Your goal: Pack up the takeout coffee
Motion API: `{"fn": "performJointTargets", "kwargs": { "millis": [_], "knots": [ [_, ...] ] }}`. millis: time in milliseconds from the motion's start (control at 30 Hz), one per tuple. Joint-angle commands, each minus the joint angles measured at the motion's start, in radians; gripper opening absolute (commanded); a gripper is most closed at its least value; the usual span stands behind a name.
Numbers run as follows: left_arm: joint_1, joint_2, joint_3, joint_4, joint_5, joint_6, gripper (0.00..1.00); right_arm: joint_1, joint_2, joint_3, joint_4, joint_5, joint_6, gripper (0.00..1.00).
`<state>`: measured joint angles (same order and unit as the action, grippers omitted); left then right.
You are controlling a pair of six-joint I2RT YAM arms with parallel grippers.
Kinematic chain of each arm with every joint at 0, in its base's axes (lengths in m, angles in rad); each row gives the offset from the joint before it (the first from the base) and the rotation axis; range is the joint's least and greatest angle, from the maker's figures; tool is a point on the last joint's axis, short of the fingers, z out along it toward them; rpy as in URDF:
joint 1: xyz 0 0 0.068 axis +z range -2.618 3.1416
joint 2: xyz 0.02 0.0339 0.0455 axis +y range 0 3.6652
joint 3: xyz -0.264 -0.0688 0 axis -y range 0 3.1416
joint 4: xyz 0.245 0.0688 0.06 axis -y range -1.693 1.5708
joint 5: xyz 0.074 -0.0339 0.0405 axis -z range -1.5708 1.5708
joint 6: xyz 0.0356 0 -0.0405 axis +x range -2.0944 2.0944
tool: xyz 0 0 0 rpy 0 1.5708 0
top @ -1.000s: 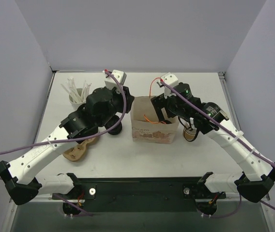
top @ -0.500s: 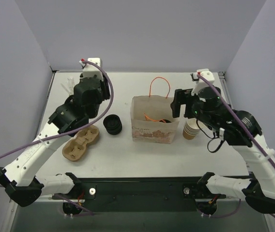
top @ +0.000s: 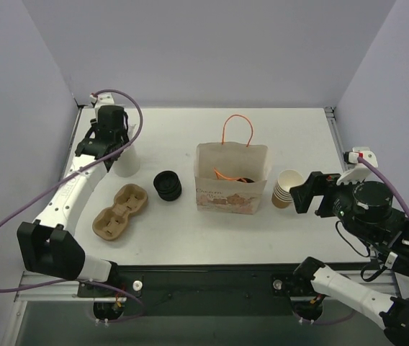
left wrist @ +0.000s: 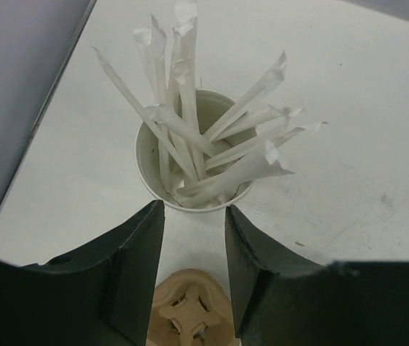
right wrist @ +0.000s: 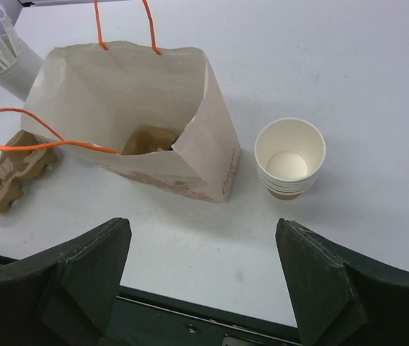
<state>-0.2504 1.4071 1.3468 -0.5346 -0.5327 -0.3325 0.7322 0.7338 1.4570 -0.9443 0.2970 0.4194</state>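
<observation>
left gripper (left wrist: 191, 216) and right gripper (right wrist: 201, 229) gape empty; paper bag (right wrist: 118, 90) hides most of its contents.

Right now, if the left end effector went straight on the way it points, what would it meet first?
Probably the white cup of wrapped straws, centred ahead of the open left end effector; depth is unclear.

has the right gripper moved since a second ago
Yes: the right gripper pulled back from the paper bag to the near right, beside the cup stack.
</observation>
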Motion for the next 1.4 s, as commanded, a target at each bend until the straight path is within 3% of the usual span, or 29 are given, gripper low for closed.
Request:
{"fn": "performJointTargets", "kwargs": {
  "millis": [0, 133, 500, 667, 1000, 1367],
  "knots": [
    [0.048, 0.027, -0.029, 0.119, 0.181, 0.002, 0.49, -0.005, -0.025, -0.018, -0.074, 0.057, -0.022, 0.85],
    [0.053, 0.059, -0.040, 0.234, 0.241, 0.055, 0.49, -0.007, -0.016, -0.026, -0.080, 0.062, -0.053, 0.86],
    [0.069, 0.197, 0.048, 0.245, 0.192, 0.124, 0.44, -0.005, 0.044, 0.034, -0.111, 0.045, -0.054, 0.86],
    [0.069, 0.204, 0.075, 0.242, 0.178, 0.170, 0.35, -0.007, 0.030, 0.023, -0.125, 0.065, -0.036, 0.86],
    [0.068, 0.184, 0.089, 0.236, 0.166, 0.216, 0.00, -0.007, 0.064, 0.029, -0.126, 0.051, -0.030, 0.86],
    [-0.010, 0.083, 0.175, 0.113, 0.065, 0.219, 0.00, -0.005, 0.092, 0.060, -0.126, 0.048, -0.059, 0.86]
  ]
}}
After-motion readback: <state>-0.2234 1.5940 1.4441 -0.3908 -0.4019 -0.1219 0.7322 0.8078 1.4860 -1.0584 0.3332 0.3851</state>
